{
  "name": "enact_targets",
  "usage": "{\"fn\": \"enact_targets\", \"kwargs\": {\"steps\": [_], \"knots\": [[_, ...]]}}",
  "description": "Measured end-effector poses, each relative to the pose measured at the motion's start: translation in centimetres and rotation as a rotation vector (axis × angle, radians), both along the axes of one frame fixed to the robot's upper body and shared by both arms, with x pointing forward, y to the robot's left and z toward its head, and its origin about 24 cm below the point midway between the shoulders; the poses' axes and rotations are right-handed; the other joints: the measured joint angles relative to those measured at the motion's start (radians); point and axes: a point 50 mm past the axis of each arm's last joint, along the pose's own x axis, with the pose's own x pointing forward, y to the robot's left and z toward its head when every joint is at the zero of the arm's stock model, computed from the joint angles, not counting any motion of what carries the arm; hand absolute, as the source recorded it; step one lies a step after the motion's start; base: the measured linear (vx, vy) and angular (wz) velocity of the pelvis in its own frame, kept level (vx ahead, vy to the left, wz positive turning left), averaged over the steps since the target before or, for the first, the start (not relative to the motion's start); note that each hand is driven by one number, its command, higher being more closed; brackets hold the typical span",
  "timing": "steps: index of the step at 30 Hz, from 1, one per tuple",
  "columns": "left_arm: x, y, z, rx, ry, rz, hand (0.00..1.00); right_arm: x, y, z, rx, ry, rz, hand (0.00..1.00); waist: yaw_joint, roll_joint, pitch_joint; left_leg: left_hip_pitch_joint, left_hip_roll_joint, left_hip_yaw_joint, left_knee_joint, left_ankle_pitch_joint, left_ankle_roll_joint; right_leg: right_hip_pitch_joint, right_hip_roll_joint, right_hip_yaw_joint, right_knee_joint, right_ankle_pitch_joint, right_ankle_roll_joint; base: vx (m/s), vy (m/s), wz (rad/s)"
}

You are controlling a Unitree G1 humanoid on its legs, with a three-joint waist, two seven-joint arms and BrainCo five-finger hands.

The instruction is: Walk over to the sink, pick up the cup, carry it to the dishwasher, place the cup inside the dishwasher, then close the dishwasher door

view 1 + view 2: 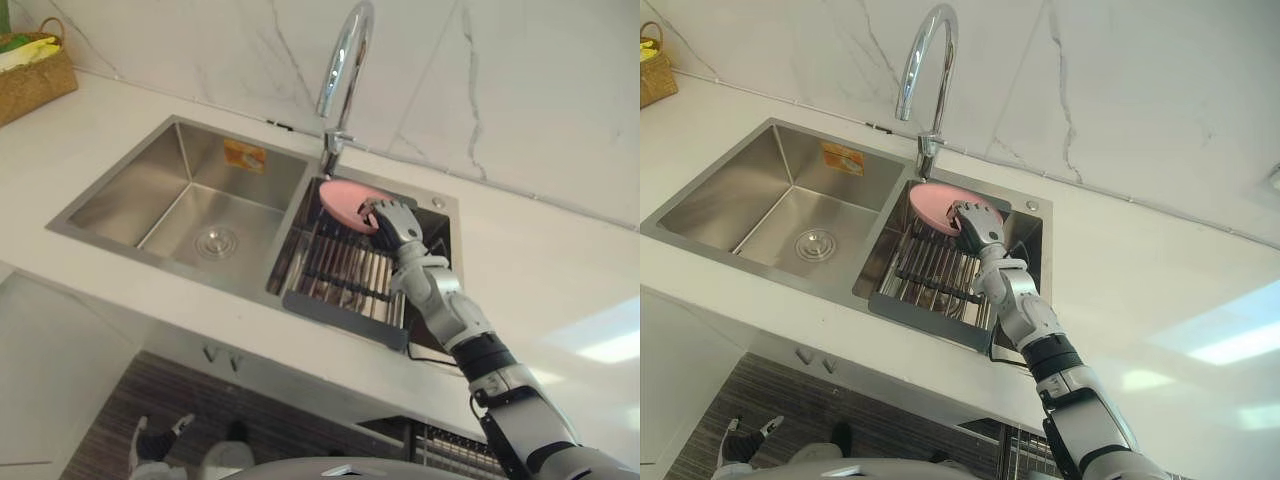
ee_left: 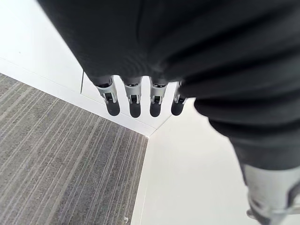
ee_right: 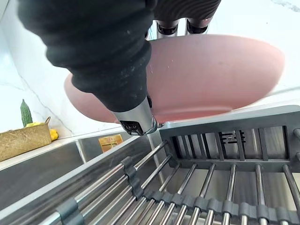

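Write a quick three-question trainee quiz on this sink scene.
1. True or false: the pink bowl lies in the left basin.
2. Which hand is on the bowl: A left, B right, C both?
3. What stands at the far left of the counter?
Key: 1 false, it is at the far end of the rack. 2 B, the right hand grips it; the left hand hangs open over the floor. 3 a wicker basket.

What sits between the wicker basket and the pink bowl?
Bare counter, then the sink's empty left basin before the pink bowl, in the left eye view.
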Motion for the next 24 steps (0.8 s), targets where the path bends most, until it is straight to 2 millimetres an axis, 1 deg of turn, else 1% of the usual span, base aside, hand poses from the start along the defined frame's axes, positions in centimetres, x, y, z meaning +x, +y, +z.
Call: {"fn": "enact_targets", "kwargs": {"steps": [3, 5, 8, 10, 13, 15, 17, 18, 19, 20, 21, 22, 23, 24], "knots": [[-0.3, -0.1, -0.1, 0.002, 0.007, 0.006, 0.0, -0.3, -0.2, 0.5, 0.039, -0.016, 0.002, 1.0, -0.004, 0.001, 0.0, 0.002, 0.001, 0.003, 0.0, 0.0, 0.0, 0.0, 0.0, 0.003, 0.001, 0.0, 0.0, 0.0, 0.0, -0.01], [-0.5, -0.1, -0.1, 0.002, 0.01, 0.007, 0.0, -0.4, -0.3, 0.4, 0.063, -0.008, 0.002, 1.0, -0.005, 0.003, -0.001, 0.004, 0.001, 0.006, 0.0, -0.001, 0.0, 0.0, 0.0, 0.007, 0.001, 0.0, 0.0, 0.0, 0.0, -0.05], [-0.5, -0.1, -0.1, 0.011, 0.009, 0.017, 0.0, -0.4, -0.6, 0.7, 0.092, -0.016, -0.009, 1.0, -0.005, 0.01, 0.0, 0.007, 0.001, 0.014, 0.0, -0.003, 0.002, 0.0, 0.0, 0.014, 0.001, 0.0, -0.001, 0.0, 0.002, -0.07], [-0.8, -0.1, -0.1, 0.017, 0.013, 0.024, 0.0, -1.0, -0.5, 1.6, 0.134, -0.056, 0.01, 1.0, -0.006, 0.017, -0.001, 0.008, 0.001, 0.021, 0.0, -0.008, 0.0, 0.0, 0.0, 0.022, 0.001, 0.0, 0.0, 0.0, 0.009, -0.09], [-0.9, -0.1, -0.1, 0.016, 0.01, 0.028, 0.0, -1.7, -0.9, 2.5, 0.16, -0.099, 0.009, 1.0, -0.01, 0.024, -0.009, 0.001, 0.002, 0.021, 0.0, -0.017, -0.003, -0.004, 0.0, 0.024, 0.001, 0.0, 0.0, 0.0, 0.002, -0.02], [-0.8, -0.1, 0.0, 0.013, -0.013, 0.032, 0.0, -2.7, -2.0, 3.8, 0.154, -0.163, -0.007, 1.0, -0.015, 0.031, -0.016, -0.015, 0.001, 0.003, 0.0, -0.019, 0.0, -0.015, 0.0, 0.018, 0.003, 0.0, 0.0, 0.03, 0.005, 0.09], [-1.0, -0.1, 0.0, 0.012, -0.024, 0.028, 0.0, -3.1, -3.0, 4.4, 0.149, -0.197, -0.036, 1.0, -0.022, 0.033, -0.019, -0.007, 0.001, 0.001, 0.007, -0.023, 0.0, -0.016, 0.001, 0.024, 0.007, -0.007, -0.002, 0.07, -0.001, 0.0], [-1.5, -0.1, 0.0, 0.011, -0.022, 0.029, 0.0, -3.2, -3.4, 4.5, 0.147, -0.205, -0.049, 1.0, -0.021, 0.032, -0.02, -0.018, 0.003, 0.008, 0.069, -0.055, 0.01, -0.017, 0.0, 0.052, 0.018, -0.011, -0.003, 0.11, 0.009, -0.23], [-1.7, -0.2, 0.0, 0.009, -0.021, 0.031, 0.0, -3.2, -3.6, 4.6, 0.146, -0.209, -0.055, 1.0, -0.023, 0.033, -0.019, -0.052, 0.01, 0.012, 0.158, -0.102, 0.01, -0.021, -0.001, 0.076, 0.026, -0.013, -0.005, 0.08, 0.041, -0.51], [-2.0, -0.6, -0.1, -0.003, -0.025, 0.041, 0.0, -3.3, -4.0, 5.1, 0.12, -0.223, -0.057, 1.0, -0.019, 0.058, -0.023, -0.129, 0.038, 0.005, 0.35, -0.205, 0.009, -0.038, 0.017, 0.126, 0.051, -0.026, -0.007, 0.01, 0.06, -0.79], [-2.1, -1.2, -0.3, -0.022, -0.026, 0.049, 0.0, -3.4, -4.4, 5.5, 0.088, -0.237, -0.056, 1.0, -0.008, 0.09, -0.025, -0.174, 0.062, -0.047, 0.481, -0.271, 0.005, -0.048, 0.042, 0.169, 0.067, -0.029, -0.007, 0.0, 0.062, -0.94], [-2.1, -1.6, -0.4, -0.032, -0.027, 0.05, 0.0, -3.4, -4.5, 5.7, 0.076, -0.243, -0.055, 1.0, -0.007, 0.103, -0.026, -0.186, 0.065, -0.087, 0.515, -0.289, 0.002, -0.053, 0.053, 0.192, 0.077, -0.029, -0.006, 0.0, 0.081, -0.99], [-2.2, -2.2, -0.5, -0.049, -0.023, 0.051, 0.0, -3.5, -4.7, 6.1, 0.058, -0.259, -0.055, 1.0, -0.01, 0.115, -0.023, -0.19, 0.059, -0.146, 0.53, -0.31, -0.006, -0.074, 0.051, 0.224, 0.109, -0.037, -0.001, -0.02, 0.115, -0.76], [-1.6, -2.6, -0.5, -0.06, -0.038, 0.04, 0.0, -3.6, -5.0, 6.4, 0.058, -0.281, -0.067, 1.0, -0.026, 0.115, -0.023, -0.176, 0.047, -0.161, 0.511, -0.324, -0.007, -0.118, 0.041, 0.25, 0.169, -0.054, 0.003, -0.03, 0.136, -0.62]]}}
